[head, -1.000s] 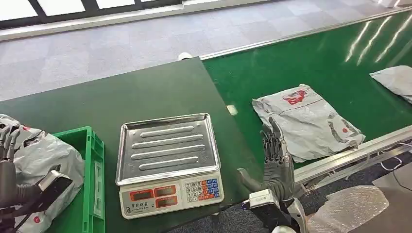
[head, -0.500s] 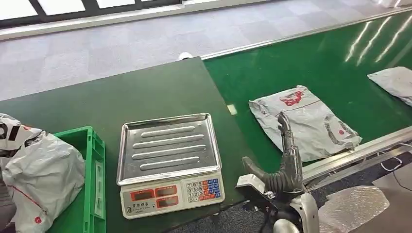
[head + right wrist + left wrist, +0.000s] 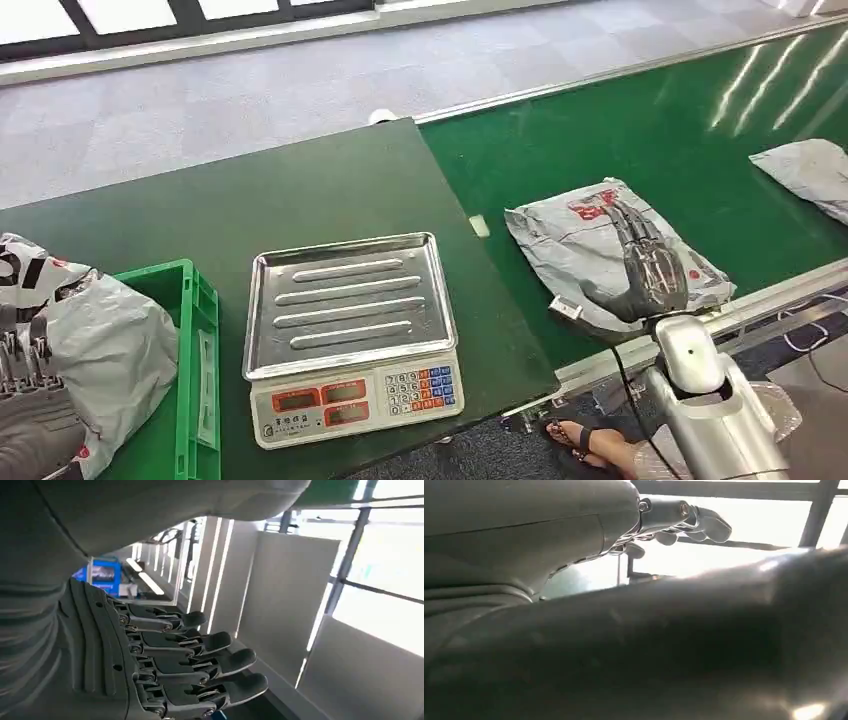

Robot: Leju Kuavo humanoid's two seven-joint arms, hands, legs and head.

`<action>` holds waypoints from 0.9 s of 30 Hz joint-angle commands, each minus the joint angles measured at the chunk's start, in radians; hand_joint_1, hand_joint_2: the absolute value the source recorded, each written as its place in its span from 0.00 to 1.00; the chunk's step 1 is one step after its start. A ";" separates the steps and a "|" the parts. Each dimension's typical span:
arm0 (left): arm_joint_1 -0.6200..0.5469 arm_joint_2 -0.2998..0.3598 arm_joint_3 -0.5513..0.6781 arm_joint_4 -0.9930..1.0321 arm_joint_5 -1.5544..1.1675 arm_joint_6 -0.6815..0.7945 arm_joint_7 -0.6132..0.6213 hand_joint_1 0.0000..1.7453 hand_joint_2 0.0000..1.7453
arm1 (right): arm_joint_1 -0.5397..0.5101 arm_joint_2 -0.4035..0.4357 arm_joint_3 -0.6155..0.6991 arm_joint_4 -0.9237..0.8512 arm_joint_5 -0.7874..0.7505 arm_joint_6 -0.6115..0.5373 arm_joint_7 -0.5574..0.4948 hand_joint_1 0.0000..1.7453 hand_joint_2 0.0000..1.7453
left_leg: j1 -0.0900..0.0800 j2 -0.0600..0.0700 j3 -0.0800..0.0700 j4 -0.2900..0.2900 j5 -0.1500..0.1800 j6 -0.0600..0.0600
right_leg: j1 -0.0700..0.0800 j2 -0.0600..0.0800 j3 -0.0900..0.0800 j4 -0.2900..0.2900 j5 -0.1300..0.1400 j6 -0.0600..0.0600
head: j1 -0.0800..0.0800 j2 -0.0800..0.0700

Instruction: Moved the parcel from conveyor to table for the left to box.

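Near conveyor's front edge (image 3: 760,300), right hand (image 3: 645,270) flat atop parcel (image 3: 590,250).

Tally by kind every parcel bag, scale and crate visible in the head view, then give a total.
Grey parcel bags: 3 (under the right robot hand at, far right of belt, by the crate)
Weighing scale: 1
Green crate: 1
Total: 5

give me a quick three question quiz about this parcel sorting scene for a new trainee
1. True or false: the scale's tray is empty.
2. Which hand is over the grey parcel on the green belt? A. left B. right
3. Fill in: the plastic bin beside the scale is ____ in colour.

Key: 1 true. 2 B, the right hand, fingers spread. 3 green.
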 commanded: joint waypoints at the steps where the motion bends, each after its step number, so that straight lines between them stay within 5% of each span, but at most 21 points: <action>1: -0.049 -0.036 -0.047 0.156 -0.048 0.012 0.055 0.00 0.00 | -0.156 -0.248 0.048 0.427 -0.063 0.228 0.079 0.00 1.00 | 0.001 -0.002 0.003 -0.002 0.003 0.001 | 0.001 -0.001 0.001 -0.004 0.003 0.000 | 0.000 0.000; 22: -0.116 -0.022 -0.070 0.284 -0.079 0.013 0.060 0.00 0.00 | -0.231 -0.243 0.085 0.702 -0.295 0.359 0.032 0.00 1.00 | 0.000 -0.004 0.003 -0.001 0.002 0.002 | 0.000 -0.002 0.000 -0.002 0.001 0.002 | 0.000 0.000; 27: -0.105 -0.014 -0.067 0.272 -0.076 0.029 0.070 0.00 0.00 | -0.393 -0.174 0.191 0.799 -0.373 0.248 -0.012 0.00 1.00 | 0.000 -0.001 0.004 -0.002 0.002 0.002 | 0.001 0.002 0.000 -0.004 0.003 0.001 | 0.000 0.000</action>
